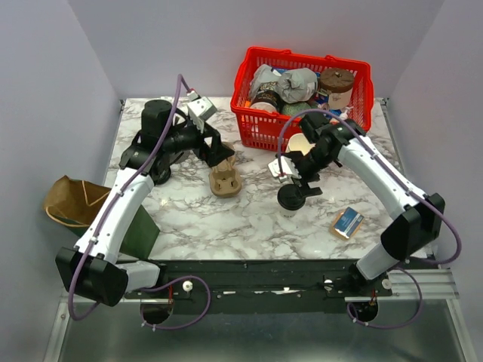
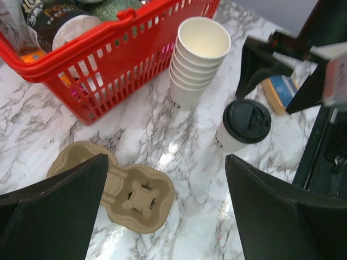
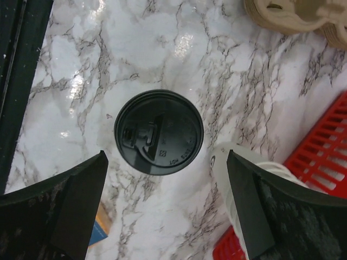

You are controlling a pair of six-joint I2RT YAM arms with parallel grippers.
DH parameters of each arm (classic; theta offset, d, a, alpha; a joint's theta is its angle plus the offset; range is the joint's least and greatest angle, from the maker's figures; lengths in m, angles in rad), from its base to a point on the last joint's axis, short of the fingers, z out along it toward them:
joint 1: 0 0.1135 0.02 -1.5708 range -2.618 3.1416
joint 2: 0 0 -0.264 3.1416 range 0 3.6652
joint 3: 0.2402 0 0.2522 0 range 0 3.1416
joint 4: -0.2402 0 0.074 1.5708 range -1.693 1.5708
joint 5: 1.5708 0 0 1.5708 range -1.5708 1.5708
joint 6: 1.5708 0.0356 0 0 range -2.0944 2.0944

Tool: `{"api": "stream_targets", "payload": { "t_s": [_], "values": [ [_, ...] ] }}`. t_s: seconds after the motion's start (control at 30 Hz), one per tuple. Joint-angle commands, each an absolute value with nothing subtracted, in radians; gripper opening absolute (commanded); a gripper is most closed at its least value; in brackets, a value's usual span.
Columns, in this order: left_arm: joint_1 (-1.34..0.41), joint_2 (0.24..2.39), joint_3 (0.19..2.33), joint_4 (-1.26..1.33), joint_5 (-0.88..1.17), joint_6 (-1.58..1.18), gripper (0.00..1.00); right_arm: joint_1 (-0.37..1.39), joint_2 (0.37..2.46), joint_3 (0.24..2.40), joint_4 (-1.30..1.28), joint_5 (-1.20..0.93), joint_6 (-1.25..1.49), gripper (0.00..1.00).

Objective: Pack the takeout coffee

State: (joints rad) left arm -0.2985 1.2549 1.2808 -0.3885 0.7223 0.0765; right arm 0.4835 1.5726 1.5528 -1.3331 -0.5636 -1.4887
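- We see the left gripper with its jaws spread wide and nothing between them. It hangs above the carrier.
- The carrier lies flat on the marble desk, at the lower left of the left wrist view.
- The right gripper also has its jaws wide apart. It hangs over the coffee with a finger showing on each side, and we see no contact.
- The coffee, a white cup with a black lid, stands upright on the desk just right of centre in the top view, apart from the carrier on its left.
- A stack of cups stands upright just beside the red basket and near the coffee.
- The basket sits in the upper right of the top view and holds assorted packs.
- A blue box lies at the lower right, and a brown bag sits at the left edge.
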Motion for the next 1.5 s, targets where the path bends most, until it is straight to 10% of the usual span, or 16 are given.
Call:
{"api": "stream_targets", "payload": {
  "t_s": [0.0, 1.47],
  "values": [
    [-0.229, 1.212, 1.217, -0.264, 0.759, -0.047, 0.96, 0.508, 1.646, 1.633, -1.416, -0.494, -1.506, 1.0],
    [-0.202, 1.249, 1.166, -0.117, 0.815, -0.196, 0.96, 0.588, 1.747, 1.557, -1.483, -0.41, -1.405, 1.0]
  ]
}}
